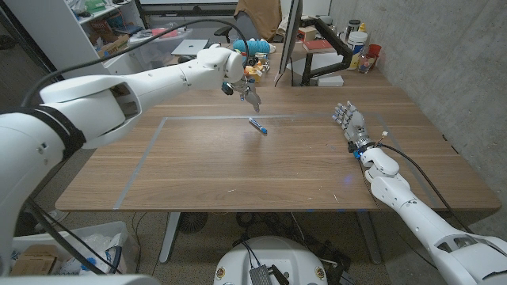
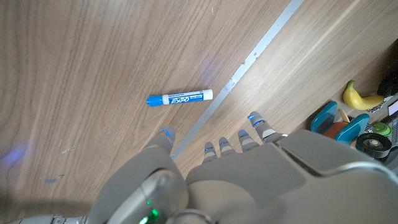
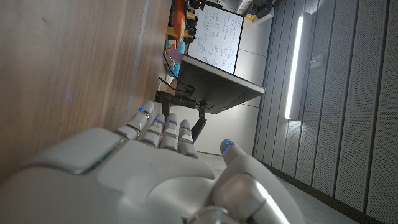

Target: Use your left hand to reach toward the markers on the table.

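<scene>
A single blue-and-white marker (image 1: pixel 257 126) lies on the wooden table, just inside the far line of grey tape (image 1: pixel 206 117). My left hand (image 1: pixel 245 89) hangs in the air above and slightly behind it, fingers pointing down and apart, holding nothing. In the left wrist view the marker (image 2: pixel 179 98) lies a short way beyond my fingertips (image 2: pixel 165 134), with the hand (image 2: pixel 217 174) not touching it. My right hand (image 1: pixel 351 124) is held edge-down in the air above the table's right side, fingers straight and empty; the right wrist view shows it (image 3: pixel 168 174) beside the table surface.
The grey tape marks a rectangle on the table (image 1: pixel 238 170). Toys and a banana (image 2: pixel 360 99) sit at the far edge behind my left hand, near a black tape roll (image 2: pixel 375 144). A monitor stand (image 1: pixel 289 43) and cluttered shelves lie beyond the table.
</scene>
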